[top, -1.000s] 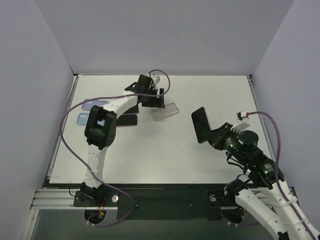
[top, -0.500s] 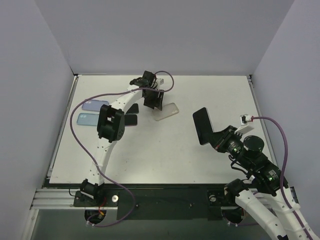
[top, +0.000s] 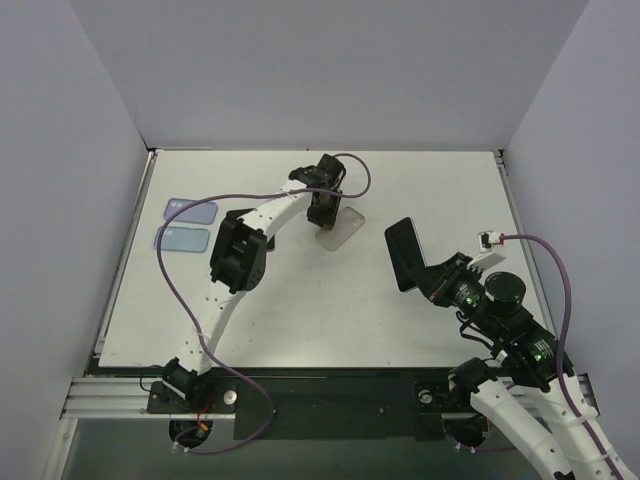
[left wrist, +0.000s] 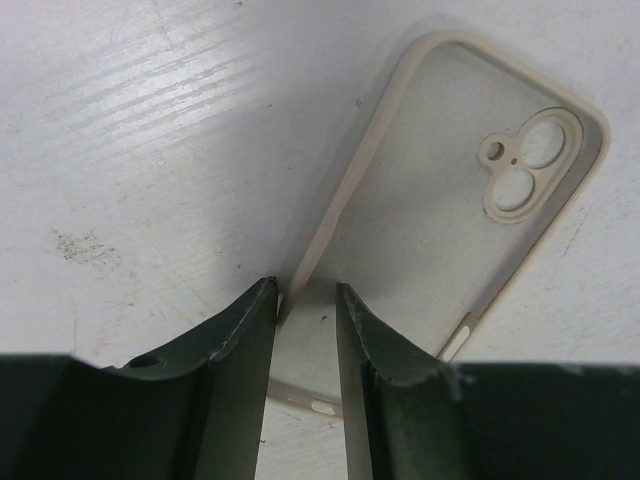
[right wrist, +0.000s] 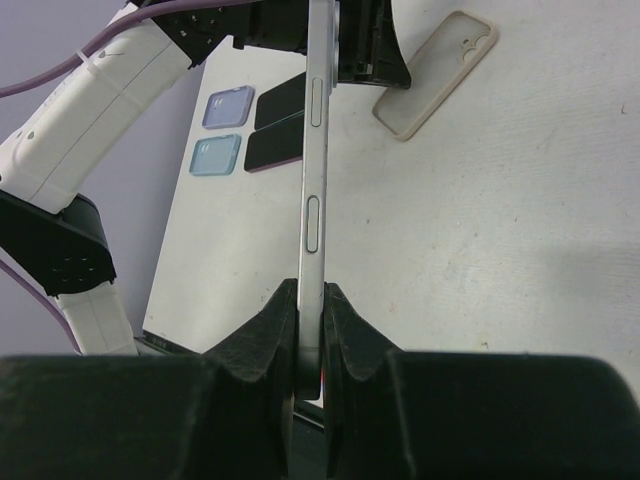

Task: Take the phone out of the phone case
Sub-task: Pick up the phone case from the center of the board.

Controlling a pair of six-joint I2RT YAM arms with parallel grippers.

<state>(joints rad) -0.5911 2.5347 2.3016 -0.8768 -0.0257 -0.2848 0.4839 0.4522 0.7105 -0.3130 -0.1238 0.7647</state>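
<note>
The empty beige phone case (left wrist: 470, 200) lies flat on the white table, camera cut-outs at its far end; it also shows in the top view (top: 343, 230) and the right wrist view (right wrist: 435, 75). My left gripper (left wrist: 305, 288) is down astride the case's left rim, its jaws a narrow gap apart with nothing pinched between them; in the top view it is at the table's back middle (top: 325, 208). My right gripper (right wrist: 310, 295) is shut on the bottom end of the dark phone (right wrist: 316, 150) and holds it on edge above the table at the right (top: 403, 253).
Two blue cases (top: 190, 210) (top: 181, 238) lie at the table's far left. Two dark phones (right wrist: 285, 100) (right wrist: 272, 148) lie beside them, hidden under the left arm in the top view. Grey walls enclose the table.
My left gripper has come down to the beige case, which has turned a little. My right gripper has held the phone almost still.
</note>
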